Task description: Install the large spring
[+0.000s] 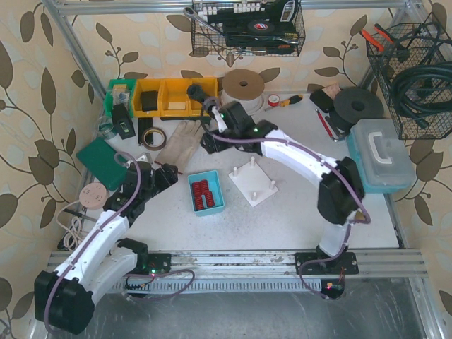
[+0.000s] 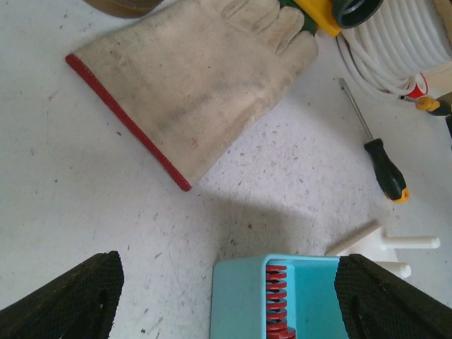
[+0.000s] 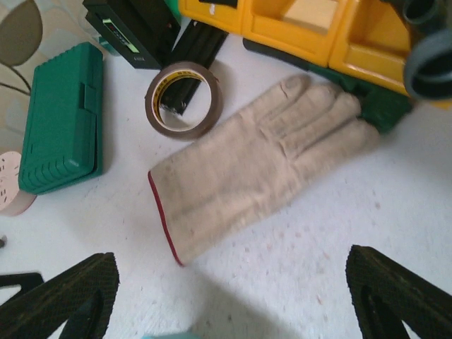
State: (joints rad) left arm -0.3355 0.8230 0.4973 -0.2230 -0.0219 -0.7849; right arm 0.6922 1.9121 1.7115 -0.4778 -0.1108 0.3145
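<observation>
A ribbed green plastic case (image 1: 101, 161) lies at the far left. The left gripper (image 2: 227, 300) hovers just left of a light-blue tray (image 1: 213, 209), its black textured fingers (image 2: 70, 300) spread wide and gripping nothing. The coiled red springs (image 1: 203, 194) lie in that tray, near the table's middle. Beyond it a cream fabric glove (image 1: 180, 143) with a red cuff lies flat, with a brown tape roll (image 1: 150, 135) to its left. The right gripper (image 3: 229, 296) hangs near the glove's fingertips, jaws apart and empty. Right of the tray sits a white square plate (image 1: 253, 182) with upright pegs.
</observation>
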